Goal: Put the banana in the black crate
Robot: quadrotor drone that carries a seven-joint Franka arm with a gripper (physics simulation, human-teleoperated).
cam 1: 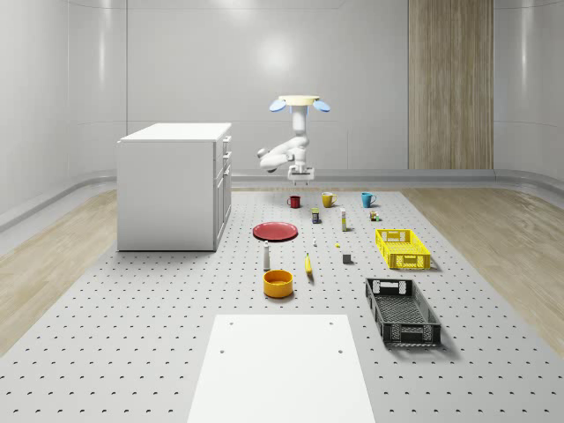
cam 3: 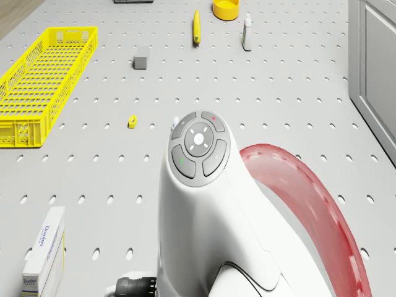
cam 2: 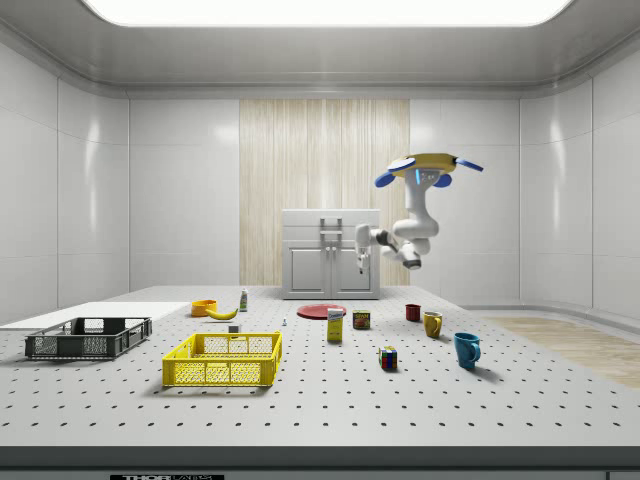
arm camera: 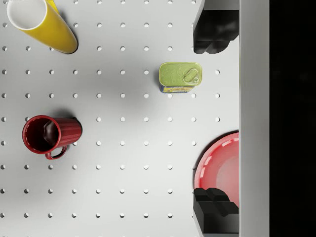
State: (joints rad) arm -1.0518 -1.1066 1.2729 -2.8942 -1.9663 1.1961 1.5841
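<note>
**Above the far mugs, well short of the banana**

Over the table (cam 1: 132, 352), near its far end, I hovered as the drone (cam 1: 299, 103) with my arm (cam 2: 400, 238) folded beneath. My gripper (cam 1: 300, 175) hung above the red mug (arm camera: 48, 136) and the tin (arm camera: 179, 77), beside the red plate (cam 1: 276, 231). Its fingers (arm camera: 216, 32) stood wide apart and held nothing.

The black crate (cam 1: 402, 310) lay nearest the whole-scene camera, at that view's right, well apart from me. The banana (cam 1: 308, 264) lay flat between the plate and the crate, just beside the orange bowl (cam 1: 278, 283).

Its long axis ran roughly from the table's far end toward the near end. To reach well, I judged I should come over its middle, turn my fingers across that axis, and descend straight.
</note>
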